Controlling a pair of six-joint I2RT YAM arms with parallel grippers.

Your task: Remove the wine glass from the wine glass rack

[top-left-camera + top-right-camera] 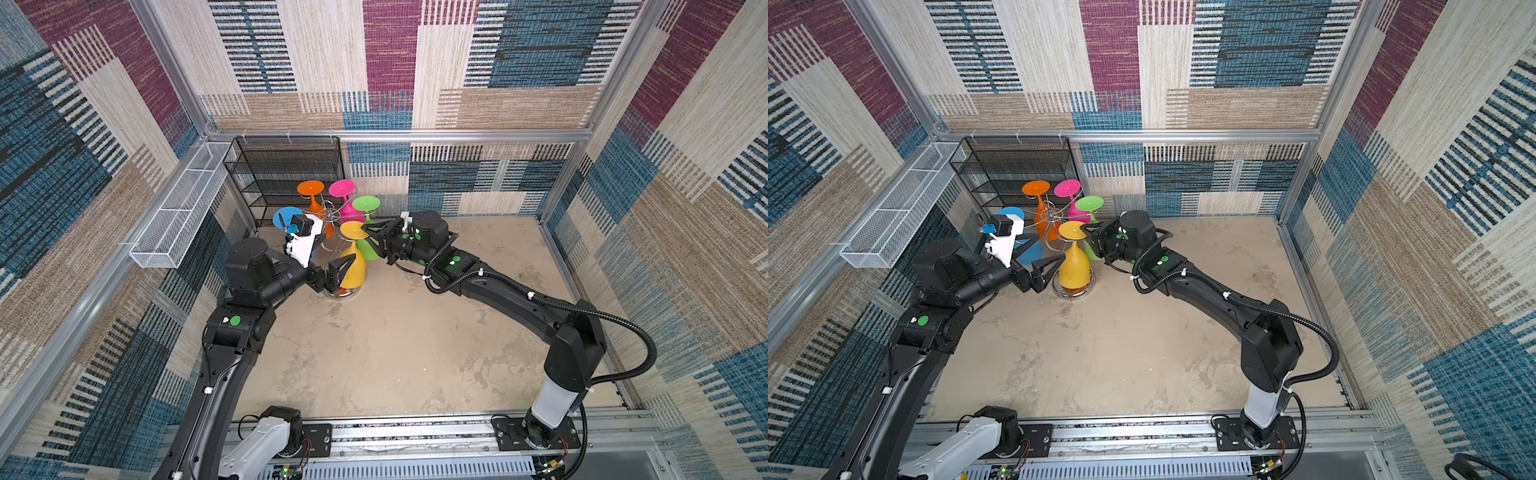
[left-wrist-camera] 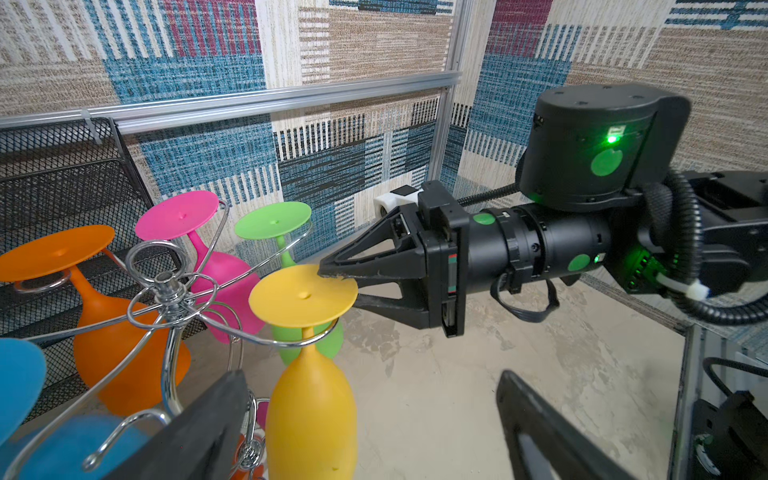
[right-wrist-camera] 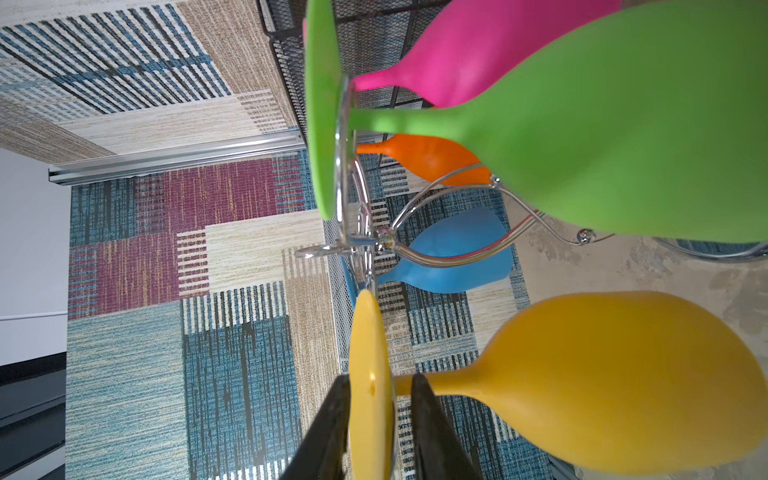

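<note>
While both top views only place the right gripper (image 1: pixel 365 228) at the foot of the yellow glass (image 1: pixel 353 266), the right wrist view shows its fingers astride that disc, with a sliver of gap on the stem side. Opaque and matte, the yellow glass hangs bowl-down from the near arm of the rack (image 1: pixel 330 215). Beside its bowl the left gripper (image 1: pixel 337 249) gapes wide.

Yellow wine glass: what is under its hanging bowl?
The wine glass rack has its round mirrored base there; the rim shows around the yellow wine glass mouth. The bowl covers the base's middle, so contact cannot be told.
</note>
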